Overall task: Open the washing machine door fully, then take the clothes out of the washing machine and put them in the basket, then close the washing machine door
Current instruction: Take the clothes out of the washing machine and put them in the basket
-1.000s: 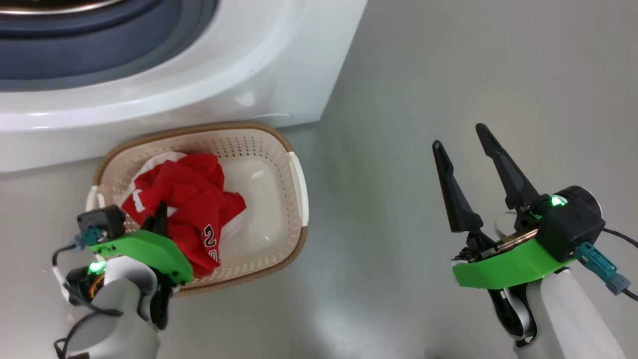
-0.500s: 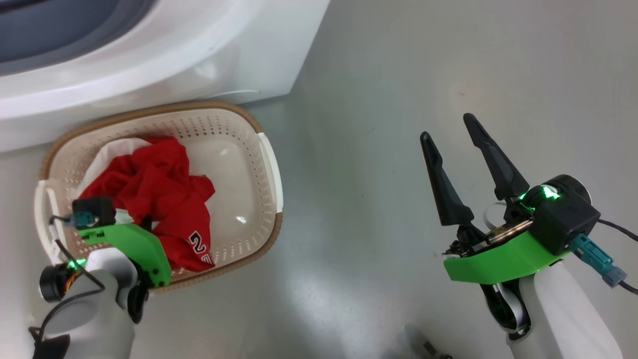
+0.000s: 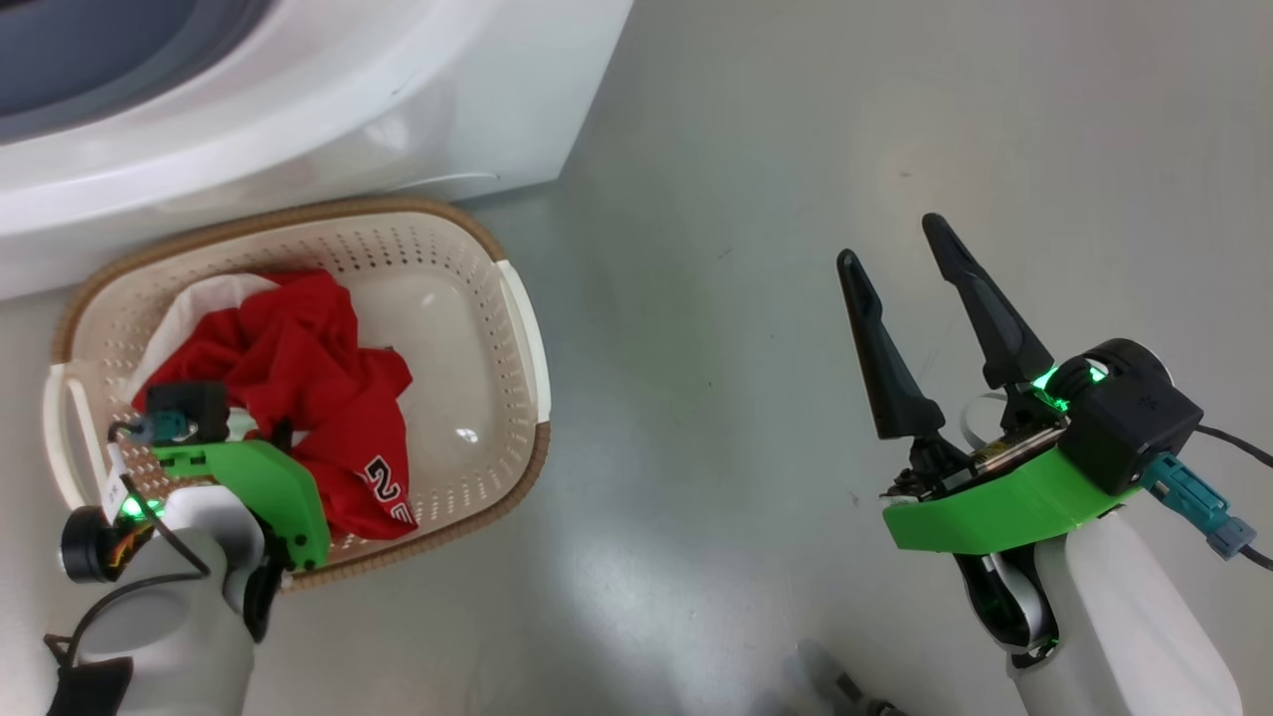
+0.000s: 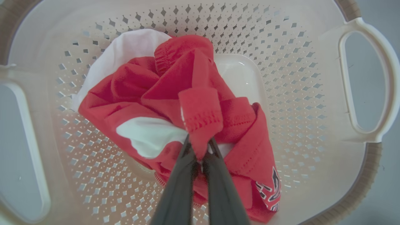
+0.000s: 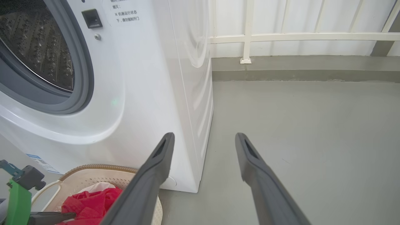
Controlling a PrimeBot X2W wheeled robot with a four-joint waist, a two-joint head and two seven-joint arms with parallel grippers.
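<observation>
Your left gripper is pinching a red fold of the clothes lying in the basket — just beside the washing machine; your right gripper is hovering over the floor, fingers spread wide.

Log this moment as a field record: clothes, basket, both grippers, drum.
clothes: red and white bundle lying inside the basket
basket: on the floor, just in front of the washing machine
left gripper: shut on a red fold of the clothes, over the basket
right gripper: open, empty, above the floor
drum: opening uncovered; visible part is bare steel
</observation>
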